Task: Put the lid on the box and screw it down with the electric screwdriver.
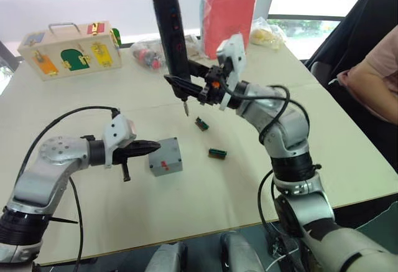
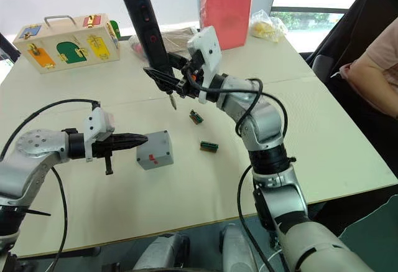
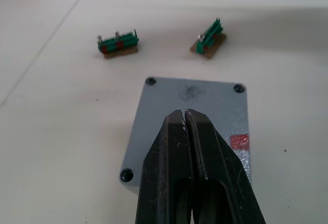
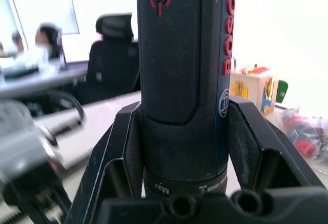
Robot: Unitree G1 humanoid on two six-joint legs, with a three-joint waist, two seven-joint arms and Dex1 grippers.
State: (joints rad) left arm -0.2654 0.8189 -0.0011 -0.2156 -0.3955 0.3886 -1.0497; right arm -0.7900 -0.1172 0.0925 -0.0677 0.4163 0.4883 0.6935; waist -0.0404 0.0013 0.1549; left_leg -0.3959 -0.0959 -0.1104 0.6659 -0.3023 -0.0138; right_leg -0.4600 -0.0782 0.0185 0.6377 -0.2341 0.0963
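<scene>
Left eye view: my right gripper (image 1: 186, 82) is clamped on the electric screwdriver (image 1: 172, 32), held well above the table (image 1: 348, 160), near upright with the top leaning slightly toward my left. Its bit (image 1: 185, 108) points down, apart from everything.

The box (image 1: 165, 157) sits on the table with the lid (image 3: 192, 108) already on it; three corner screw holes show in the left wrist view, and I cannot tell whether screws are seated.

Key relation: the box lies below the bit, nearer to me and a little toward my left. So I judge the screwdriver must travel down and back toward me, staying vertical over a corner hole.

My left gripper (image 1: 152, 146) has its fingers pressed together, holding nothing, tip in the air above the box, moving and not bracing it. Left arm is nearer the box.

Two small green circuit boards (image 1: 217, 153) lie right of the box, one further back.
</scene>
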